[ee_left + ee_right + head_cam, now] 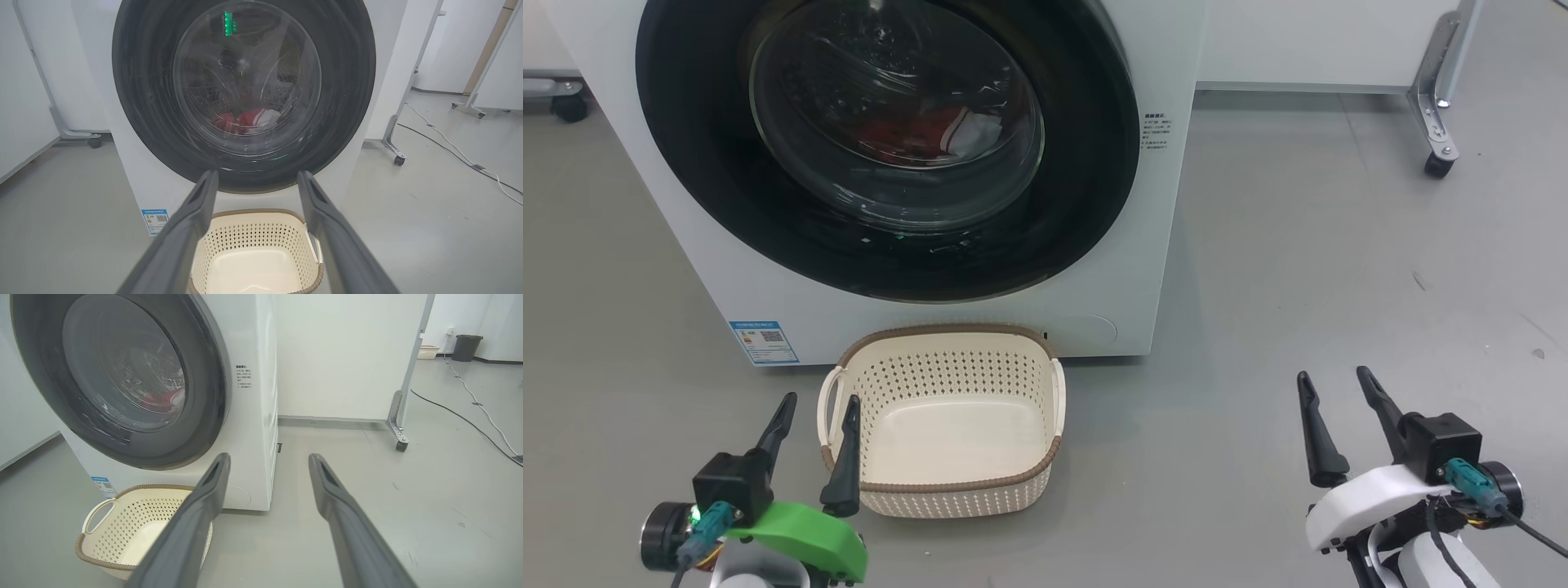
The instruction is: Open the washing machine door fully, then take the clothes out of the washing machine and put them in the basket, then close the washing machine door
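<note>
Washing machine door (890,147) shut, up ahead; left tool (822,398) faces it squarely, right tool (1332,373) offset right; both wide, empty

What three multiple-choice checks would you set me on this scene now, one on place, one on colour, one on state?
1. Where is the basket relative to the washing machine?
A on top of it
B on the floor just before it
C inside it

2. What colours are the clothes seen through the glass?
A red and white
B blue and yellow
C all black

3. How does the washing machine door stand?
A fully open
B half open
C shut

Answers:
1 B, the basket stands upright on the floor below the door.
2 A, red and white fabric shows low behind the glass.
3 C, the black rim lies flat against the machine's front in the head and wrist views.
</note>
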Available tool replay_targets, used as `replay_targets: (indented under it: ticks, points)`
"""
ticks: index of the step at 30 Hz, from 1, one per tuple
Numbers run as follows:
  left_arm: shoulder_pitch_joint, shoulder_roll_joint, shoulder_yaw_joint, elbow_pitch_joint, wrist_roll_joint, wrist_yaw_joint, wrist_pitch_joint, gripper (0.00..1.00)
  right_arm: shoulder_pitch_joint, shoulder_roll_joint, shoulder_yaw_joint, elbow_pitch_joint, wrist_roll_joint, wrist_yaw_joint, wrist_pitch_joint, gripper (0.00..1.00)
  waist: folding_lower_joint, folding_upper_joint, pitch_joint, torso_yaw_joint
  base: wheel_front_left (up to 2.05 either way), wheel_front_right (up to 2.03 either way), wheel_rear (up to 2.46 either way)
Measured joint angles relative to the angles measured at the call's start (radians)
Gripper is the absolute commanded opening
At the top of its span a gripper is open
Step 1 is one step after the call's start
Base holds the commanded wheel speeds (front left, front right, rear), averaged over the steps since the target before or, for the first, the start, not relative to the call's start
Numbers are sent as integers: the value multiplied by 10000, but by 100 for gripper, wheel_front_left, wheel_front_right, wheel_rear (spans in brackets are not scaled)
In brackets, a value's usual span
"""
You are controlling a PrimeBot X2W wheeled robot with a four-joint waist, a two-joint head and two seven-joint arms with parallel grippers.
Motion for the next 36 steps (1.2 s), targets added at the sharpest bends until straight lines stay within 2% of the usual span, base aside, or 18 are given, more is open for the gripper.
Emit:
replay_targets:
  ticks: [7,18,31,32,33,34,36]
  points:
    - [-13,8,-61,79,566,167,-198,100,0,33,4,0,-675,-12,-174,100,0,0,17,-5,0,0,0]
    - [-13,-44,35,318,568,184,-198,100,11,259,-393,50,-667,-146,-174,100,0,0,31,9,0,0,0]
    - [-13,-59,58,481,568,184,-198,100,35,316,-577,161,-671,-67,-174,100,0,0,50,36,0,0,0]
    - [-13,-65,61,491,568,184,-198,100,35,320,-587,190,-671,-67,-174,75,0,0,51,38,0,0,0]
    - [-13,-69,63,499,568,184,-198,100,38,326,-602,261,-667,-63,-174,75,0,0,53,41,0,0,0]
    - [-13,-69,67,508,568,184,-198,100,49,343,-621,295,-669,-48,-174,0,0,0,55,44,0,0,0]
    - [-13,-71,73,523,570,184,-198,100,50,355,-631,301,-671,10,-176,0,0,0,58,51,0,0,0]
